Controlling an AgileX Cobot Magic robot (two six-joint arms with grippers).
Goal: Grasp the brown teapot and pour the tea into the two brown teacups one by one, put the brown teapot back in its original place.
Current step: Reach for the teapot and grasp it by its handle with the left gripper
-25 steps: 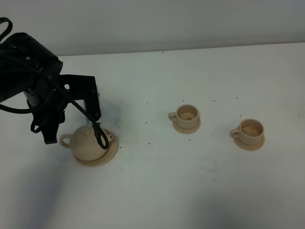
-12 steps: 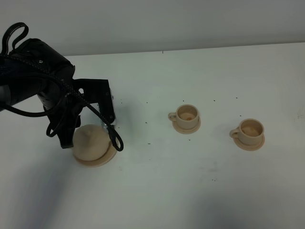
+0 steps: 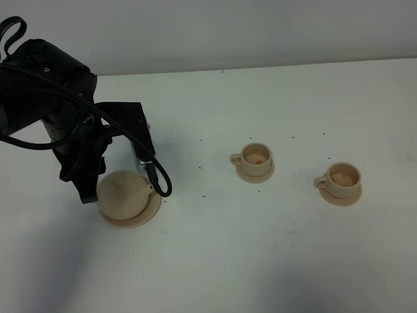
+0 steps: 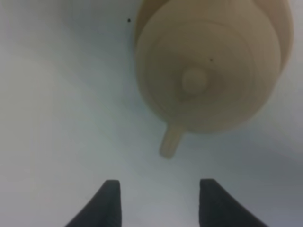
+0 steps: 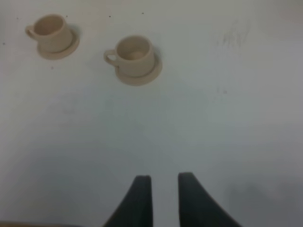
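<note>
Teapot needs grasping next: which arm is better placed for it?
Left. The left gripper hangs right by the brown teapot, fingers open with nothing between them. The right gripper faces only the two brown teacups; its wrist view shows no teapot.

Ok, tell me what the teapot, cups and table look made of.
Teapot: probably ceramic, pale tan, matte to satin; smooth moulded curves, no sharp glare.
Cups, middle and right: seemingly the same ceramic; matching colour and dull sheen.
Table: smooth white matte surface, maybe laminate; the look leaves it open.
</note>
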